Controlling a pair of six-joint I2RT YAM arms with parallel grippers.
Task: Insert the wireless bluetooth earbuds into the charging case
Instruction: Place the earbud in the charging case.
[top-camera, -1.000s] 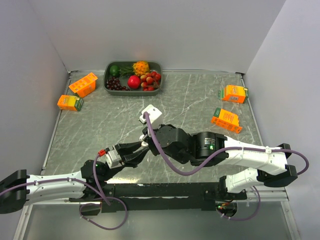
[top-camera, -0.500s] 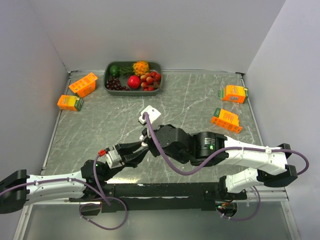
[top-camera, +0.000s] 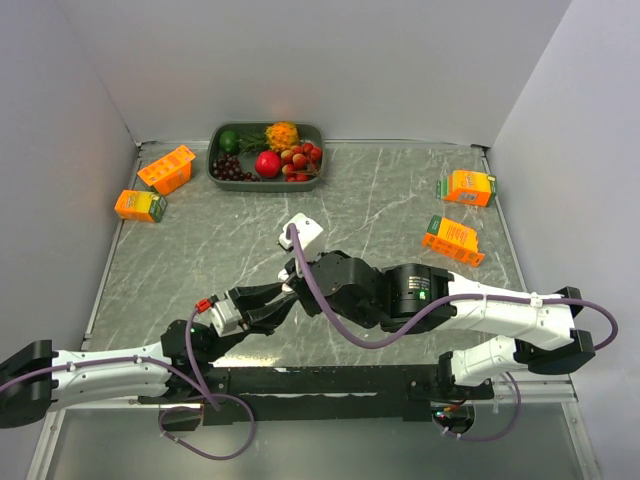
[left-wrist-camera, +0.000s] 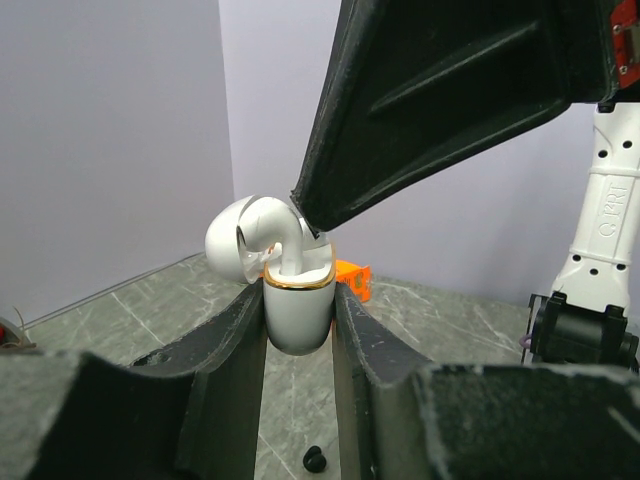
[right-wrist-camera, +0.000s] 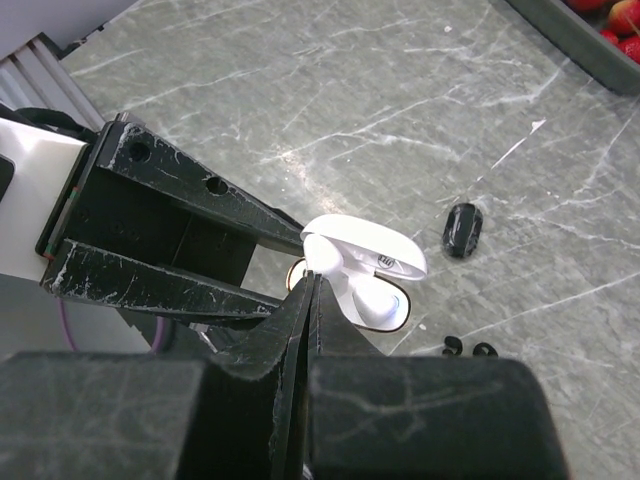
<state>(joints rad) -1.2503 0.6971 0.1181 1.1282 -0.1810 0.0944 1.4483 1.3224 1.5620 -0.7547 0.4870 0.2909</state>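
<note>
Left gripper (left-wrist-camera: 298, 300) clamps case (left-wrist-camera: 297, 320) upright, lid (right-wrist-camera: 365, 248) open. Right gripper (right-wrist-camera: 313, 290), shut, tip at its mouth from above (bud pinched? can't tell); insertion axis vertical.

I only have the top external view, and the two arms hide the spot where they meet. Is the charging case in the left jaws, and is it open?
Observer: Yes. The left wrist view shows the left gripper shut on the charging case, which is upright with its lid swung back.
Operator: Where is the bud?
Observer: A white earbud stands stem-down in the case's mouth. The right gripper is shut, its tip right at the bud.
Operator: Any others lying out?
Observer: The right wrist view shows two black earbuds on the table beside the case.
</note>
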